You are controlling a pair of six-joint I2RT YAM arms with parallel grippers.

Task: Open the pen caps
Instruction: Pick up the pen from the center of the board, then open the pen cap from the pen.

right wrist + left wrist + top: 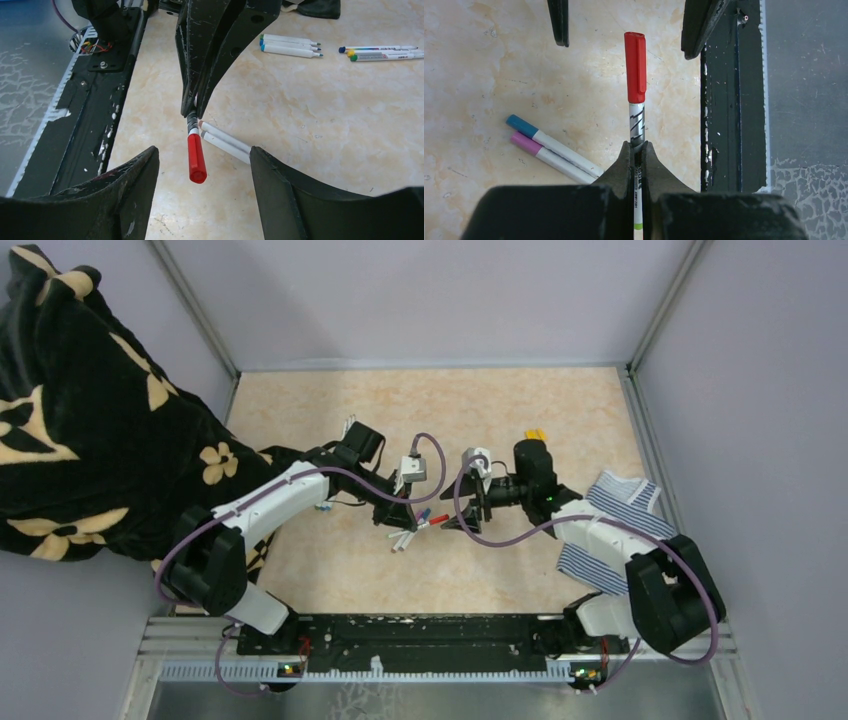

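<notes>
Near the middle of the beige mottled table (500,410), the left gripper (636,146) is clenched on the barrel of a thin white marker pen with black printing (637,127). It holds the pen off the surface, pointing right towards the other arm. The short red plastic pen cap (635,67) is on the pen's free end.

The right gripper (202,150) faces it with its jaws spread. One black finger stands on each side of the cap's tip, with a clear gap on both sides, so it grips nothing.

On the table just below the held pen lie two more white markers side by side and touching. One has a blue cap (521,125) and the other a pink-purple cap (526,142).

In the right wrist view, two small clusters of white marker pens (290,46) lie on the table beyond the left gripper. Several of these show bare tips.

A blue-and-white striped cloth (620,510) lies at the right edge, partly under the right arm. A black blanket with cream flowers (80,420) is heaped at the far left.
</notes>
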